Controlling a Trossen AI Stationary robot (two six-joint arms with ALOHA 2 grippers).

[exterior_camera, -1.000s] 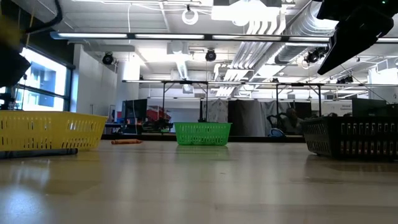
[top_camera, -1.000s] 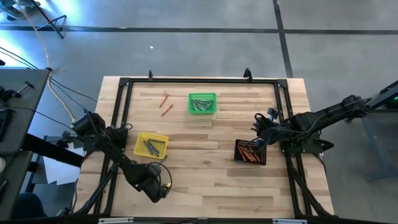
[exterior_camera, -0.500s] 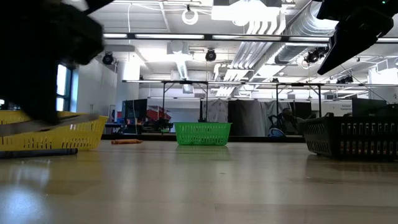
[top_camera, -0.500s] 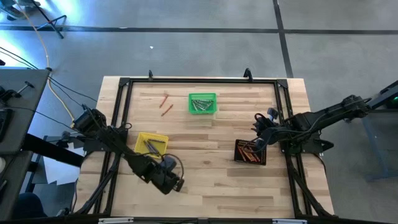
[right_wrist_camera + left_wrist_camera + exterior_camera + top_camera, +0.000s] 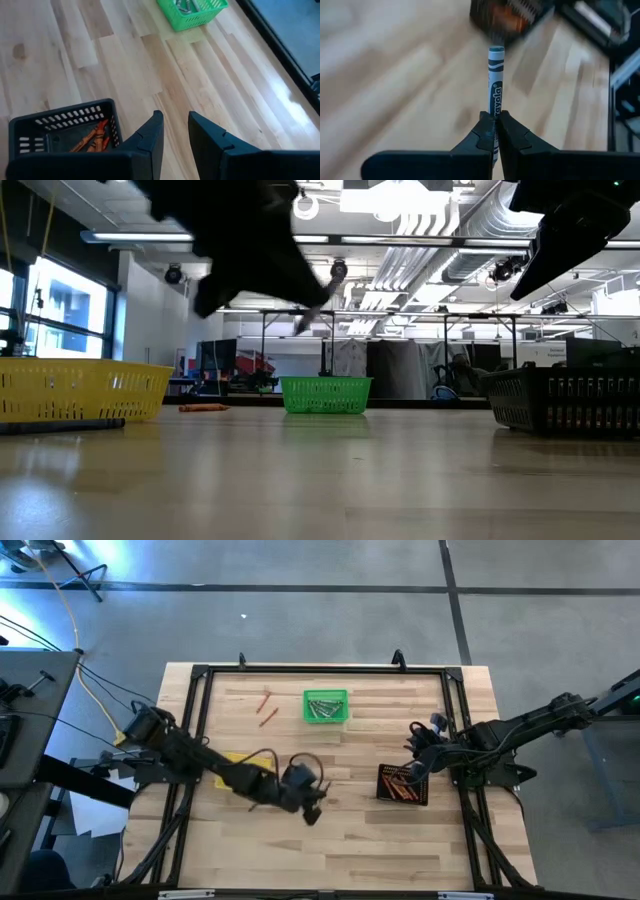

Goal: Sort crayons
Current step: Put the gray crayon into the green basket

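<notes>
the left gripper (image 5: 495, 131) is out over the middle of the pale wooden plank table (image 5: 350, 840), between the yellow mesh basket (image 5: 80, 390) and the black mesh basket (image 5: 403, 785), its two dark fingers pinched tight on the end of a blue-grey paper-wrapped crayon (image 5: 495, 82) that sticks straight out ahead of them, pointing toward the black basket; in the low view the arm hangs above the tabletop with the stick showing at its tip. the right gripper (image 5: 175, 127) hovers just beside the black mesh basket on the right side of the table, its fingers parted a little with nothing between them. orange-red crayons (image 5: 92, 140) lie inside that black basket. the small green mesh basket (image 5: 326, 706) stands near the far edge, with grey crayons (image 5: 322, 707) in it. two loose orange-red crayons (image 5: 266, 708) lie on the bare wood to the left of the green basket, apart from it. one more dark crayon (image 5: 70, 424) lies on the table just in front of the yellow basket
</notes>
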